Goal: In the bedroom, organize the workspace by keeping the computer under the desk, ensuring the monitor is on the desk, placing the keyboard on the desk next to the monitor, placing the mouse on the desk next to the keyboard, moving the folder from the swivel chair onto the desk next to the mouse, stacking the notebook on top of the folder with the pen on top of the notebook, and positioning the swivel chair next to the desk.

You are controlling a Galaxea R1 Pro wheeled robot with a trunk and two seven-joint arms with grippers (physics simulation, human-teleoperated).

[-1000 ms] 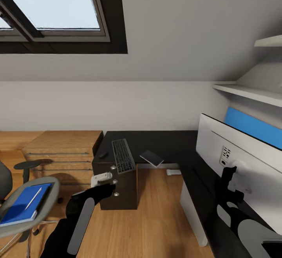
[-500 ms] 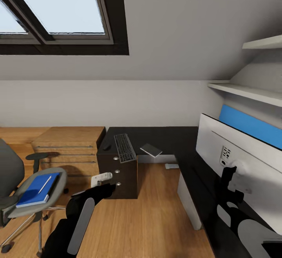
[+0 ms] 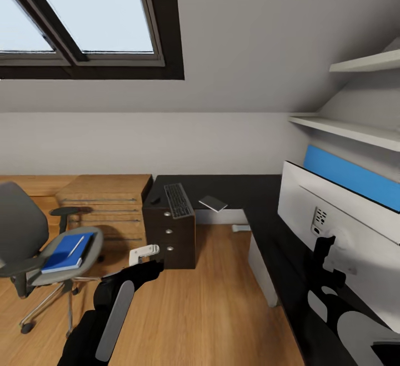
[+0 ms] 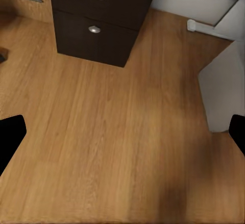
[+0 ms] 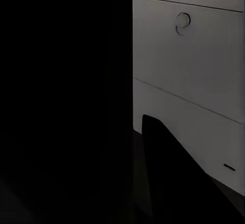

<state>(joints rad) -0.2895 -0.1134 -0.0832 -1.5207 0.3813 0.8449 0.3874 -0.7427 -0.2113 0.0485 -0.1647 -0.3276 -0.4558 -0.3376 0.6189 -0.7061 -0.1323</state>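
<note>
The left gripper [image 3: 145, 253] hangs over bare wood floor [image 4: 117, 132], its two fingertips [image 4: 10, 137] spread wide and holding nothing. The right gripper [image 3: 324, 255] sits close against the pale back of the monitor [image 3: 339, 216] on the right; whether its jaws are apart cannot be told. Beyond, the black desk [image 3: 233, 188] carries the keyboard [image 3: 178, 199] above its drawers [image 3: 169, 235], with the notebook [image 3: 213, 203] just right of it. At far left, the swivel chair [image 3: 33, 243] bears the blue folder [image 3: 66, 253], the pen [image 3: 76, 246] lying on top.
</note>
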